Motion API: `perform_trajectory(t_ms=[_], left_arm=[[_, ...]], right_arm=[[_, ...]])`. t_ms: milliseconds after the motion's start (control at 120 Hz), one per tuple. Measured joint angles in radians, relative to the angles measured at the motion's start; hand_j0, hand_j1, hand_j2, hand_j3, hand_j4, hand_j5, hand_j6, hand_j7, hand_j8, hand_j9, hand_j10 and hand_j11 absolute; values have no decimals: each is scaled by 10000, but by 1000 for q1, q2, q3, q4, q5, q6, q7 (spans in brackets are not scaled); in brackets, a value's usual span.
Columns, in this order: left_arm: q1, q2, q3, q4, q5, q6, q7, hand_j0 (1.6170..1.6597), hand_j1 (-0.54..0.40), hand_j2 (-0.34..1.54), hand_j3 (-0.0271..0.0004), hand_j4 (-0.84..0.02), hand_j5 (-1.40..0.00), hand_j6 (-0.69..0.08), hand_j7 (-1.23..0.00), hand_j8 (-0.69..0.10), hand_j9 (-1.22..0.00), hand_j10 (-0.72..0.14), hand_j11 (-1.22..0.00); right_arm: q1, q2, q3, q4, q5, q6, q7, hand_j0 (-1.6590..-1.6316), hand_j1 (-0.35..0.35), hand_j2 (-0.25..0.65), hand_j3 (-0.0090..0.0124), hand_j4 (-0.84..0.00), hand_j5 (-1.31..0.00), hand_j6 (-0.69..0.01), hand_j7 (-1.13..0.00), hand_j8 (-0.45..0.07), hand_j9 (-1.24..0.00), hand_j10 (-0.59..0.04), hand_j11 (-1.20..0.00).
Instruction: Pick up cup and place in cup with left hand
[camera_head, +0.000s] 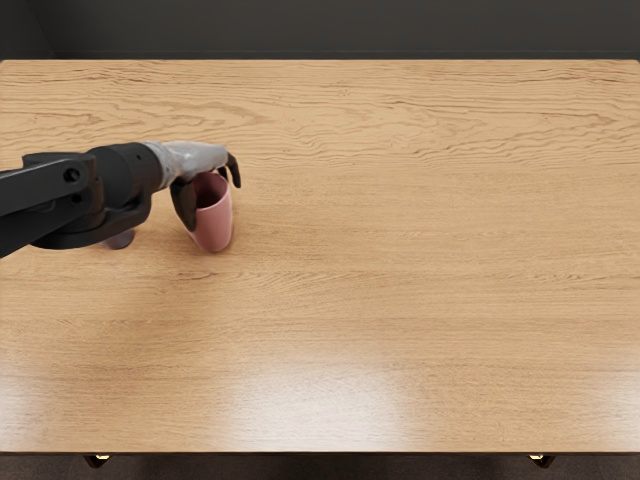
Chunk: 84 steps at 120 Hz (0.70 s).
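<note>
Palm side down, the left hand (196, 158) sits at the mouth of the pink cup (214, 226), which stands beneath it and slightly nearer the viewer; how far the hand has closed, and whether it has any hold, cannot be told from above. Back beneath the forearm (82, 200) shows a sliver of a purplish object (120, 241), probably the second cup, though too covered to be sure. The main risk is a knock: a sideways push on the tall pink wall could tip it over, and a low backward sweep of the forearm could strike the purplish piece.
</note>
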Motion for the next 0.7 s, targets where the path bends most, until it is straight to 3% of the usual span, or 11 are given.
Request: perform_trajectory(t_ms=[508,700], left_arm=[[-20,79,-138,-143,-3,-6,0,16571,-790,1089,0,-4045,-5351,-4033,-5340,-3683,-5337,-4067,-5333],[-26,156,-206,-178,-26,-88,0,16579,-995,1729,0,-4046,-5353,-4037,-5356,-3748,-5318,-4062,-5325]], right_arm=[[0,0,1,0,0,0,-1,-16581,-3205,-48,0,-238,-308,-238,-308,-237,-308,-236,-309],[1,0,2,0,1,0,-1,-16581,-3204,-48,0,-239,-310,-240,-310,-239,-310,-238,-310]])
